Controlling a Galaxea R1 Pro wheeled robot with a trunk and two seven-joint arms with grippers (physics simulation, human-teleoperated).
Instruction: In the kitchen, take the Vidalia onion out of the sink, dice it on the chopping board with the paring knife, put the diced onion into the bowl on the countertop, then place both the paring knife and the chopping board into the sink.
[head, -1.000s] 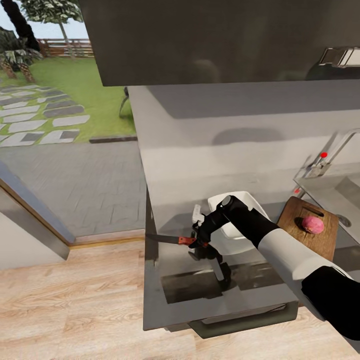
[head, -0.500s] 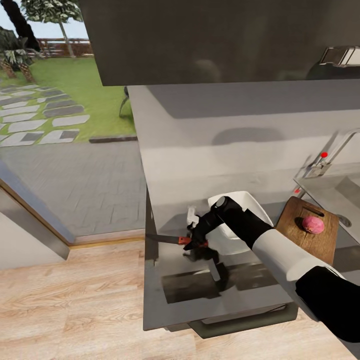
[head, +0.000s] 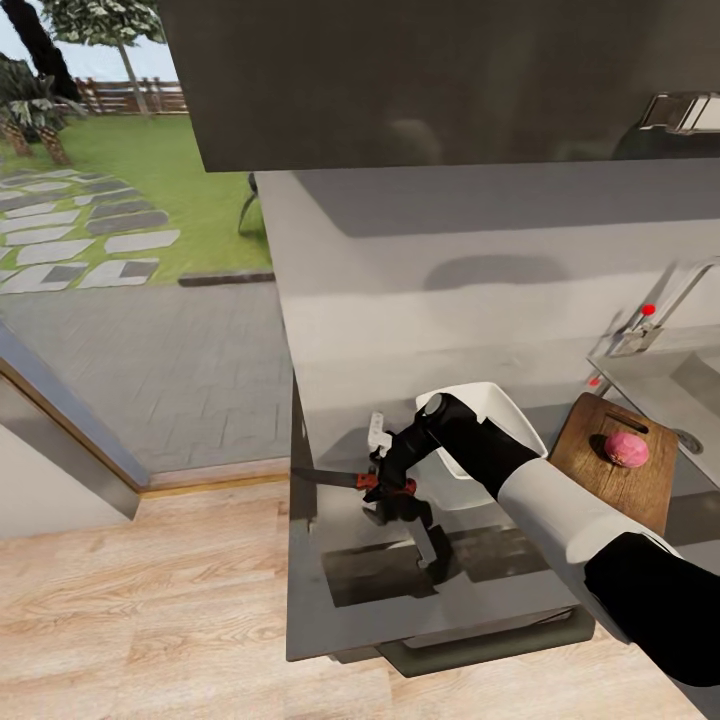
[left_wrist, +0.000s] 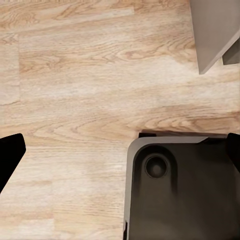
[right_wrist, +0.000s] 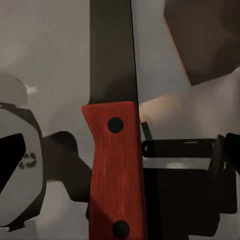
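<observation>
The right gripper (head: 388, 487) is lowered over the paring knife (head: 352, 480) at the near left of the tabletop (head: 330, 560); its jaws are spread on either side of the red handle, and no grip can be confirmed. The left jaws are seen wide apart and empty above the wood floor (left_wrist: 75, 100). Farther right, the bowl (head: 495, 415) is seen, then the chopping board (head: 620, 475) carrying the onion (head: 626, 449), beside the sink (head: 680, 385).

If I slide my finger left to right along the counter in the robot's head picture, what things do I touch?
paring knife → right gripper → bowl → chopping board with the onion on it → sink
</observation>
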